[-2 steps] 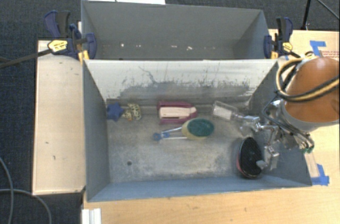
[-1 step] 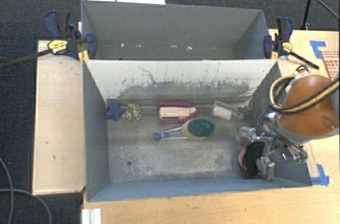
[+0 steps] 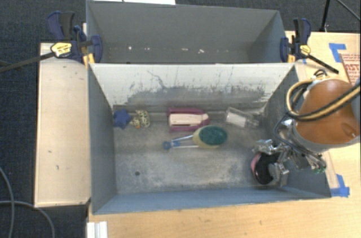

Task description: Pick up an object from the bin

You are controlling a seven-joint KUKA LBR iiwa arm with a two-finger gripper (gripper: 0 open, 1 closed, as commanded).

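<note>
Camera view has my tool [image 3: 272,168] down low in the near right corner of the bin [image 3: 102,138], right up against a small black thing [image 3: 259,171] with a pink edge. Honestly can't tell from this angle if the tool is clenched or released, since the wrist and its cables are in the way. So I won't claim I've got it.

What worries me is how tight that corner is. The black thing sits close to where the right wall meets the near wall. If I close off-centre, I reckon it squirts out sideways or gets pinned against the metal instead of gripped. It looks roundish too, so a roll-away seems likely. Going any lower could scrape the floor or knock a wall, as the tool looks very close to both. Lifting on a half-grip would probably just drop it back in.

As for what's in the bin, not much:

- **Far row, left to right:** a blue bit [image 3: 120,118], a little speckled bit [image 3: 140,119] just beside it, a pink box [image 3: 187,118] with a pale label lying flat, then a clear piece [image 3: 239,117] towards the right.
- **Just near of the pink box:** a brush [image 3: 204,137] with a green head, its blue handle pointing left.

All of that is well apart from my tool, so I don't see myself bumping any of it.
</note>
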